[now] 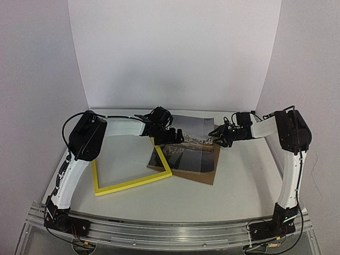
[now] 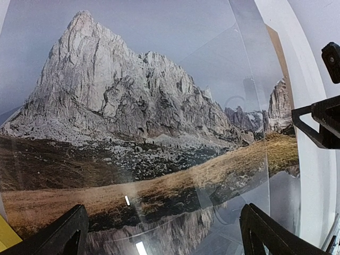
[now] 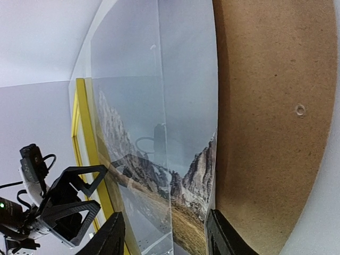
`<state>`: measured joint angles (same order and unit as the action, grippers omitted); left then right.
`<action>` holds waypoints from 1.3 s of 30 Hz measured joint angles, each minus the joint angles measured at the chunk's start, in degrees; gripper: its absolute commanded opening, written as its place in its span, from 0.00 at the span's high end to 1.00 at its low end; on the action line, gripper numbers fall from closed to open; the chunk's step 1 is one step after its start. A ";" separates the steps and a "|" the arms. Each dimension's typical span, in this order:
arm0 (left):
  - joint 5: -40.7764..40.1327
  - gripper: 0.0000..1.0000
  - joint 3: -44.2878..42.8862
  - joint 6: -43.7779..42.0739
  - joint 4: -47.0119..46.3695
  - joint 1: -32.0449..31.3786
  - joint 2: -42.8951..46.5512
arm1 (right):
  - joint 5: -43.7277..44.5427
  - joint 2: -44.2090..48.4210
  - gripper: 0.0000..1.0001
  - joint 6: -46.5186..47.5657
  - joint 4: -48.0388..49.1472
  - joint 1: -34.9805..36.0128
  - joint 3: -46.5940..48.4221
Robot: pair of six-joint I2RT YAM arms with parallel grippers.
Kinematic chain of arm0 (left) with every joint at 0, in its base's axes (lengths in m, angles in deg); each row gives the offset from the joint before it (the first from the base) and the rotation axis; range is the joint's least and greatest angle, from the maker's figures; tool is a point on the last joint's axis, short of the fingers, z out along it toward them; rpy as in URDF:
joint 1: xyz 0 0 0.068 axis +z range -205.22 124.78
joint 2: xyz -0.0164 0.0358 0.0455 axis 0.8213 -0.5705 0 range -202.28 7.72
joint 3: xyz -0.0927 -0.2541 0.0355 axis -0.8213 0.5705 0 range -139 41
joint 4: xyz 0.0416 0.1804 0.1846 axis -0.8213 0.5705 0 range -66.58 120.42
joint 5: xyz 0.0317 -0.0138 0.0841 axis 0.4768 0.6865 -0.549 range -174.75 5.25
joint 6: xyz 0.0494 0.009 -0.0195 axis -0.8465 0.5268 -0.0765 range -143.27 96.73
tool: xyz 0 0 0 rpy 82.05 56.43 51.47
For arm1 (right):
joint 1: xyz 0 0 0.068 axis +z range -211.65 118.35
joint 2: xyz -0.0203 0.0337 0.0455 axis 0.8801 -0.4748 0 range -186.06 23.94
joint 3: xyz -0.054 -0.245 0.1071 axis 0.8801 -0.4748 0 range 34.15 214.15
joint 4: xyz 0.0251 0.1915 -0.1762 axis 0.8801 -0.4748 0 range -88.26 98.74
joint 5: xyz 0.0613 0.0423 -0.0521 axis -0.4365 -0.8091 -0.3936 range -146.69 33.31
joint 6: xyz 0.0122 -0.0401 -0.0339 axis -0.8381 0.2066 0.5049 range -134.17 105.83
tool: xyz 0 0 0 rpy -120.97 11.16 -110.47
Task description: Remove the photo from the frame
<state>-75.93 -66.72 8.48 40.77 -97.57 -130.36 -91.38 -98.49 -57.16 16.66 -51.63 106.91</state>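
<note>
left pincer [image 2: 162, 226]: fully open over photo [image 1: 191, 151], empty
right pincer [image 3: 164, 228]: part open at photo's right edge, empty
risk: grabs backing board [image 1: 204, 176] too; photo snags frame [image 1: 130, 183], centre

Rectangular mountain-and-lake photo print [image 2: 133, 106]: paper, smooth and glossy, catching glare.
Thin bright yellow rectangular frame [image 1: 133, 184]: smooth, plastic-looking, slight sheen.
Clear pane [image 3: 133, 101]: transparent, glossy, mirroring faint reflections.
Plain brown backing board [image 3: 265, 133]: matt, finely speckled, like fibreboard.
White table top [image 1: 239, 178]: matt, even.
Near-edge rail [image 1: 170, 229]: bare brushed metal.
Left gripper [image 2: 162, 239] fingers [image 2: 268, 234]: black matt plastic.
</note>
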 measured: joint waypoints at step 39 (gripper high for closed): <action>-0.06 0.00 1.38 1.18 -1.47 0.05 0.57 | 1.99 -0.28 0.87 0.05 8.82 0.35 -6.71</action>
<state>-75.99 -65.35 9.65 39.30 -97.52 -129.79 -89.39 -98.77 -57.12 25.48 -51.28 100.20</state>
